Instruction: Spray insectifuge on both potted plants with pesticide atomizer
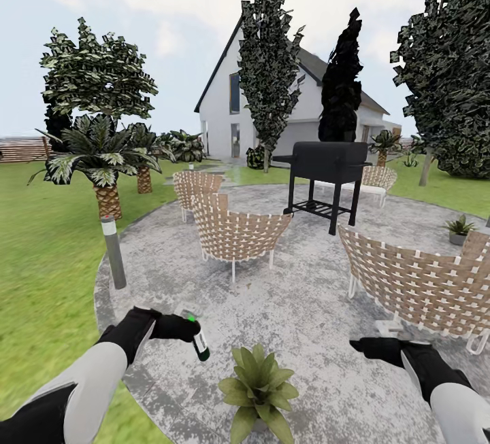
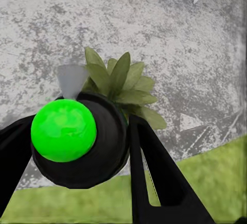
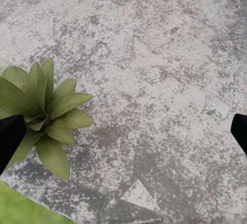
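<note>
My left gripper (image 1: 178, 326) is shut on the pesticide atomizer (image 1: 198, 339), which hangs tilted, dark base down, with a green dot near its top. In the left wrist view the atomizer's dark head (image 2: 100, 149) shows a bright green dot between the black fingers (image 2: 154, 177). A pale cone points from it past the left of the potted plant (image 2: 121, 86) below. That plant (image 1: 258, 384) stands on the paved patio (image 1: 306, 294), just right of and below the atomizer. The second potted plant (image 1: 460, 228) stands at the patio's far right edge. My right gripper (image 1: 364, 345) is open and empty, right of the near plant (image 3: 46, 112).
A grey bollard lamp (image 1: 114, 253) stands at the patio's left edge by a palm (image 1: 102, 158). Woven chairs (image 1: 235, 230) (image 1: 422, 287) and a black grill (image 1: 327, 172) occupy the patio ahead. Lawn (image 1: 41, 274) surrounds the patio, with a white house (image 1: 224, 111) behind.
</note>
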